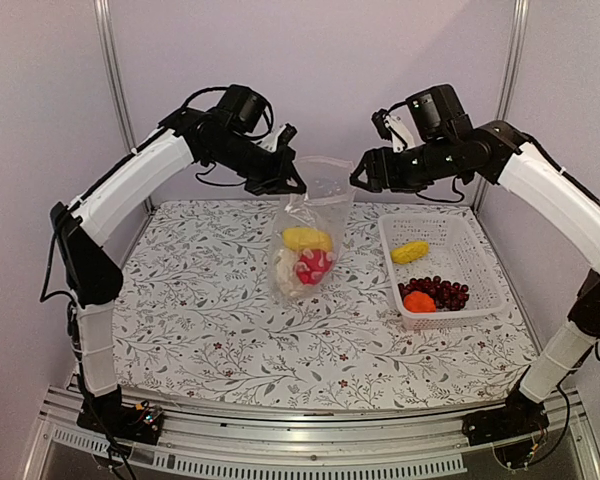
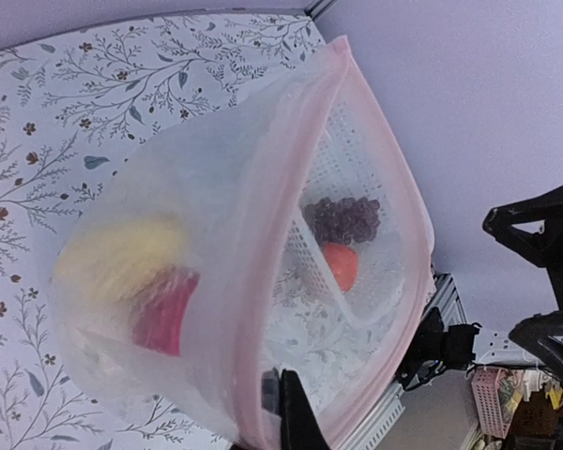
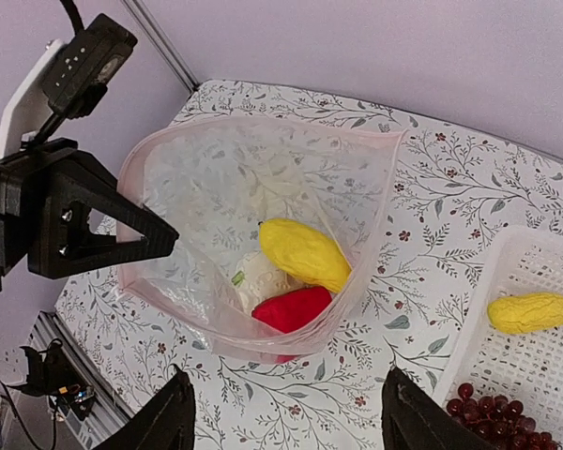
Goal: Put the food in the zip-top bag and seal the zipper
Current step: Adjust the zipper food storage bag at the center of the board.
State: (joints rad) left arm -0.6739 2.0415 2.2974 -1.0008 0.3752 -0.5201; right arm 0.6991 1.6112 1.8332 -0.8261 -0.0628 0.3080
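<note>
Clear crinkly zip-top bag (image 1: 315,215), pinched by the left gripper (image 1: 288,185) just left of the white mesh basket (image 1: 450,318), right gripper (image 1: 358,178) spread: long yellow piece (image 1: 307,238), cream-white lump (image 1: 285,268) and red piece (image 1: 314,265) are bagged; small yellow piece (image 1: 410,251), dark red grape bunch (image 1: 442,292) and orange ball (image 1: 419,302) are left in the basket; zipper (image 2: 272,216) is unsealed.

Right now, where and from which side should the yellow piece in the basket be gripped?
Across its narrow middle, from straight above: the yellow piece lies flat on the white basket floor, apart from the grape bunch, both long sides free.
</note>
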